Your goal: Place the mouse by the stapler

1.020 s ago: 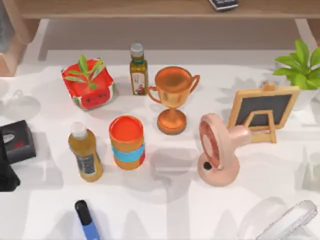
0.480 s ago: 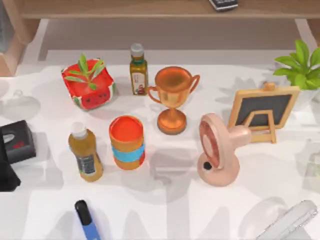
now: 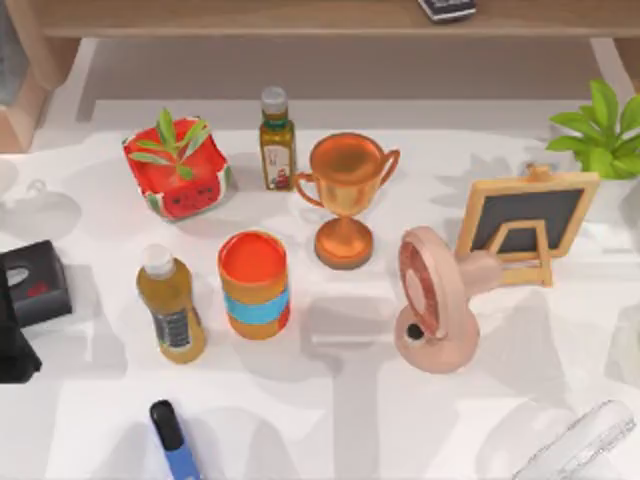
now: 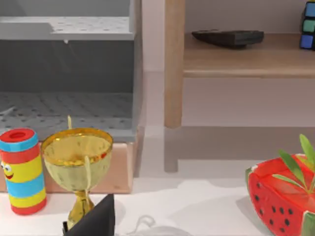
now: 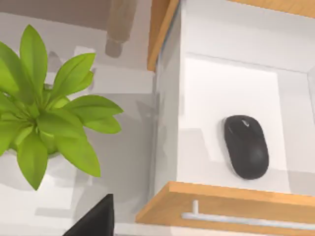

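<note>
What has changed on the table is small. At about 5 o'clock in the top view the translucent shape (image 3: 585, 445) has lost the rounded bulge it showed a second ago, leaving a slim bar, and the soft shadows along the 3 to 5 o'clock side have slid. The trophy (image 3: 345, 195), the fan (image 3: 435, 300) and the bottles have not moved. I read that as my right arm having swung out past the table's 3 o'clock edge. My right wrist view looks down into an open drawer (image 5: 231, 201), with the potted plant (image 5: 44, 108) just beside it, the same plant that stands at 2 o'clock on the table. The mouse (image 5: 246, 146) lies flat on the drawer's white floor, untouched and apart from the walls. Of my right claw (image 5: 93, 219) I see a dark wedge, so I cannot tell whether it is wide or narrow. My left claw (image 4: 93, 216) is parked at the 9 o'clock edge, and I cannot tell its state either. I take the blue-and-black object (image 3: 172, 440) at 7 o'clock for the stapler, though I am not certain. If so, the mouse is well apart from it, with the grasp and a long carry across the table to come.
</note>
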`<state>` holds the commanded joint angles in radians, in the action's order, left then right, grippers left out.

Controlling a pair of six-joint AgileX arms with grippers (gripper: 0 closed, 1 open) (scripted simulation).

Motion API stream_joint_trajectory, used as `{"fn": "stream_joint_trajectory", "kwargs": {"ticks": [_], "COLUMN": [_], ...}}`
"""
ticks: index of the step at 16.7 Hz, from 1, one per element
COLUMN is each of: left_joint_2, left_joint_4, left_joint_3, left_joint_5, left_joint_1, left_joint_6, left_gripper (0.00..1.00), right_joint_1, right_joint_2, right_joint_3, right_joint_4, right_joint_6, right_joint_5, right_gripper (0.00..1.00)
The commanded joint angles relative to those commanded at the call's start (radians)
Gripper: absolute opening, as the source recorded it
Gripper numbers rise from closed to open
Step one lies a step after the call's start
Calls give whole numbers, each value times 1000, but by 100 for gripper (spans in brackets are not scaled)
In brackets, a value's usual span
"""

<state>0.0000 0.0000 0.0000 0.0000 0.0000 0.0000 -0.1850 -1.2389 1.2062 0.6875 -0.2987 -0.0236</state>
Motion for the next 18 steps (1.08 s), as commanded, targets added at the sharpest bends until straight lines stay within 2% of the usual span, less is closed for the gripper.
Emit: {"fn": "stream_joint_trajectory", "kwargs": {"ticks": [6,10,14,18], "left_joint_2": [0,0,0,0], "left_joint_4": [0,0,0,0], "left_joint_3": [0,0,0,0], "left_joint_5": [0,0,0,0], "left_joint_1": [0,0,0,0], "left_joint_6": [0,0,0,0], "left_gripper": [100,100,100,100], "right_joint_1": [-97,-161,-195,-196], "right_joint_2": [-683,-1041,-1291,-1398], "right_joint_3": [651,999,1245,1353], "right_joint_4": [306,500,657,724], "right_joint_6": [-133,-219,-287,-314], "right_joint_5": [-5,-9,-17,-25], "right_gripper": [100,100,100,100]}}
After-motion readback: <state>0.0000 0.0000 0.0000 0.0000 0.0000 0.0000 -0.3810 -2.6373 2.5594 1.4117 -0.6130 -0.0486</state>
